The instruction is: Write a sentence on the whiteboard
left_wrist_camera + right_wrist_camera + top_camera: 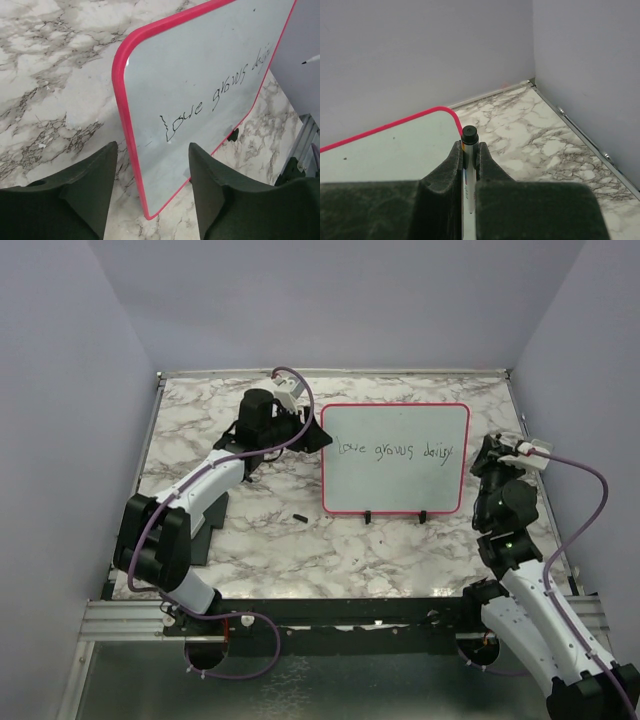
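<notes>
Marble-pattern worktop [400, 560], plain lavender walls around it. Large flat white rectangular whiteboard [395, 490] with a thin red-pink frame stands upright on the worktop, right of centre. Two small black clips [368, 517] sit on its long bottom side. Thin dark handwritten marker sentence [397, 450], one line reading "Love grows daily", runs across the board's width.

Left gripper [316, 436] is at the board's left end, toward the top. Its jaws are spread, and the wrist view shows the board's rounded corner in the gap; can't tell if they touch it.

Right gripper [469, 150] is just off the board's right end, jaws pinching a white pen with a black end [469, 135].

Small black piece [299, 515] lies loose left of the board. Dark flat pad [205, 530] lies partly under the left arm, toward the worktop's left edge.
</notes>
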You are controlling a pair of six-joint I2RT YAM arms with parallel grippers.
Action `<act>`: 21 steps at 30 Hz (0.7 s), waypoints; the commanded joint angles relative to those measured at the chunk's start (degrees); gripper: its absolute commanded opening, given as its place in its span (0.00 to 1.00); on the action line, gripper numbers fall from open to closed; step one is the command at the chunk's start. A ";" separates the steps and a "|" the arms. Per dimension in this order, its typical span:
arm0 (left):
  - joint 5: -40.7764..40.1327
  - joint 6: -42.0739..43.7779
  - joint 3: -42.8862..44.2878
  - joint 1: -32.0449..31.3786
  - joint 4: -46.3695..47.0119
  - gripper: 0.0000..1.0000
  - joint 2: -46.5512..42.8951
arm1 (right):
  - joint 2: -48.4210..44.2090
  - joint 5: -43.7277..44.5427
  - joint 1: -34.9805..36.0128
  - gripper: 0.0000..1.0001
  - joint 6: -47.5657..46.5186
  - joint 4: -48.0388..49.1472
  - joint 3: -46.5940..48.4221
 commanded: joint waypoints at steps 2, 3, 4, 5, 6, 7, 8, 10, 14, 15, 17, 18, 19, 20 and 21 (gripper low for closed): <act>-3.34 1.60 -1.14 0.15 -0.34 0.78 -3.78 | -1.53 0.78 -0.22 0.01 1.16 -8.47 3.56; -3.88 1.78 -1.27 0.15 -0.56 0.85 -4.22 | -1.81 0.31 -0.24 0.01 1.22 -9.47 4.16; -4.30 2.16 -1.49 0.15 -0.60 0.86 -4.73 | -2.08 -0.22 -0.22 0.01 1.05 -10.44 4.70; -4.82 2.40 -1.64 0.18 -0.61 0.87 -5.21 | -2.34 -0.51 -0.22 0.01 0.93 -11.33 5.08; -5.43 2.40 -1.81 0.16 -0.65 0.88 -5.65 | -2.56 -0.63 -0.23 0.01 1.01 -12.00 5.47; -6.05 2.62 -1.98 0.13 -0.73 0.89 -6.11 | -2.76 -0.72 -0.22 0.01 1.10 -12.54 5.66; -6.71 2.85 -2.09 0.15 -0.85 0.90 -6.47 | -3.04 -0.88 -0.22 0.01 1.17 -12.87 5.82; -7.98 3.44 -2.25 0.15 -0.91 0.91 -7.33 | -3.67 -1.66 -0.24 0.01 1.65 -13.16 5.76; -11.54 5.86 -2.30 0.17 -2.14 0.94 -9.72 | -3.79 -4.11 -0.22 0.01 2.53 -14.01 6.43; -12.75 6.90 -2.41 0.22 -2.66 0.94 -10.70 | -3.72 -4.48 -0.25 0.01 2.62 -14.37 6.62; -14.79 9.35 -3.39 0.24 -3.22 0.95 -13.69 | -3.65 -5.62 -0.22 0.01 3.04 -15.03 7.08; -15.70 10.50 -4.34 0.24 -3.30 0.95 -15.29 | -3.86 -5.85 -0.28 0.01 3.21 -15.18 7.15; -16.41 11.53 -5.44 0.24 -3.33 0.95 -17.14 | -4.21 -6.15 -0.23 0.01 3.30 -15.20 7.12; -16.87 12.45 -6.51 0.19 -3.45 0.95 -18.99 | -4.45 -6.46 -0.22 0.01 3.28 -15.21 7.16; -16.99 13.41 -7.88 0.22 -3.50 0.95 -20.72 | -4.79 -6.56 -0.22 0.01 3.28 -15.27 7.17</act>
